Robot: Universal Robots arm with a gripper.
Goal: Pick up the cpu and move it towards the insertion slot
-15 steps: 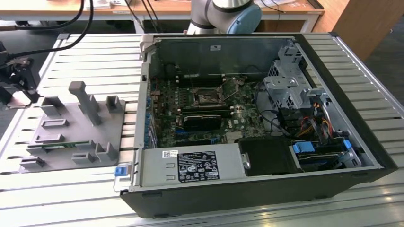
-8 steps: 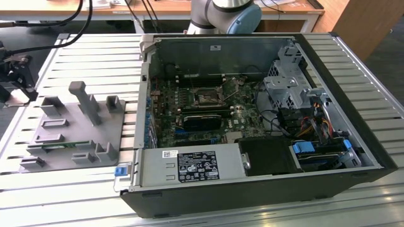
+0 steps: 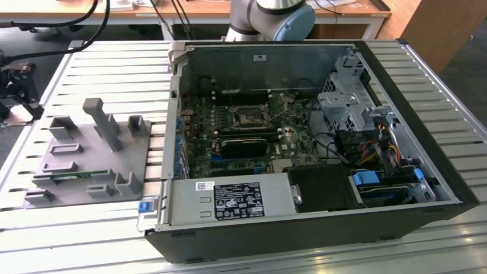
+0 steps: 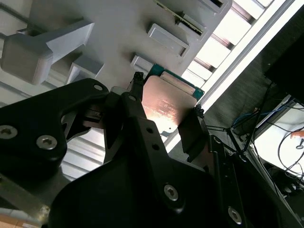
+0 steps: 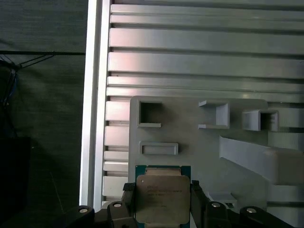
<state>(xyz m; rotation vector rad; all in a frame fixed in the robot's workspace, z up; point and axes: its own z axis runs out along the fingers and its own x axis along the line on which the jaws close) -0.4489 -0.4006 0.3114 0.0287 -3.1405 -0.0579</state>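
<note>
**Cpu in the grip, slot away to the exterior view's right**

Closed on the cpu [image 5: 163, 194]: end effector [image 5: 163, 209] clamped with one dark finger [image 5: 129, 204] against each of two opposite edges. Silvery top plate turned toward the camera in the first wrist view, with a thin teal rim peeking out along one free edge. Held the same way in the second wrist view, plate catching a warm reflection.

Apparently lifted clear of the grey tray [image 5: 199, 152] rather than seated in a recess, though hard to say by how much. Hangs over the tray's corner region, near the edge of the slatted worktop [image 3: 106, 63].

Nearly square, so no long axis worth steering by; better to go by the two gripped edges and the two free ones.

For the direction that matters, look to the exterior view. Tray at that view's left on the worktop. Insertion slot [image 3: 249, 118] inside the open computer case [image 3: 304, 237], on the board about mid-case, facing up. Well apart from the tray, then, toward the exterior view's right and beyond the case's side wall nearest the tray. Nothing seen lying on the slot's dark centre.

Count:
- one cpu
- one insertion slot
- one tray, with several upright posts and several rectangular recesses
- one computer case
- one arm [image 3: 278, 14]
- one end effector, two fingers
</note>
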